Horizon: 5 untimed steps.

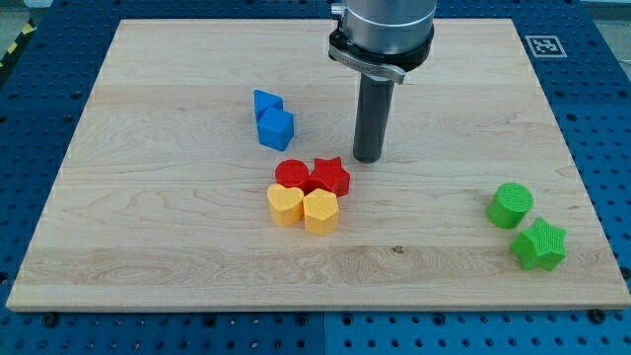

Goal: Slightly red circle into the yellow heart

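Green star point(539, 245) sits nearest the view's bottom, at the right, with the green circle point(510, 205) touching it just above and to its left. Both lie well apart from the other blocks on the wooden board point(148, 237).

Near the board's middle, 4 blocks are packed together. At the cluster's upper left is the red circle point(291, 175), with the red star point(330, 177) touching it on the view's right. Directly below the red circle and touching it is the yellow heart point(285, 205); a yellow hexagon point(320, 211) touches the heart on its right, under the red star.

My tip point(368, 159) rests on the board just above and to the right of the red star, close to it but apart. The red circle lies to the tip's left and slightly lower, with the red star between them. The arm ends in a bare rod, so there is no claw to open, close or hold anything.

Further up and left, 2 blue blocks touch each other: a blue block point(266, 102) of unclear shape and, just below and right of it, a blue cube point(277, 126).
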Tool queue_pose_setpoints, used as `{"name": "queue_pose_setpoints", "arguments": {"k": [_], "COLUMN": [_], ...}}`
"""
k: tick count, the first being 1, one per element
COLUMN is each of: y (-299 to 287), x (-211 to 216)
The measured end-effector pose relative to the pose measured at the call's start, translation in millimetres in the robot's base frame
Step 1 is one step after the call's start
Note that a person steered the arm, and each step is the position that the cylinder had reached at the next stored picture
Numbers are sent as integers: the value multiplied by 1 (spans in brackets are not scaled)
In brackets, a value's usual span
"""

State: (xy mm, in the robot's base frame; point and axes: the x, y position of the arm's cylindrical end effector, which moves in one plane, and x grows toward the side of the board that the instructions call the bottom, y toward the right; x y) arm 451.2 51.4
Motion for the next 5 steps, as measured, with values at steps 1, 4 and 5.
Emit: {"name": "queue_pose_setpoints", "arguments": {"k": [1,4,5], "y": [-35,-105,-113], "x": [0,18,51]}}
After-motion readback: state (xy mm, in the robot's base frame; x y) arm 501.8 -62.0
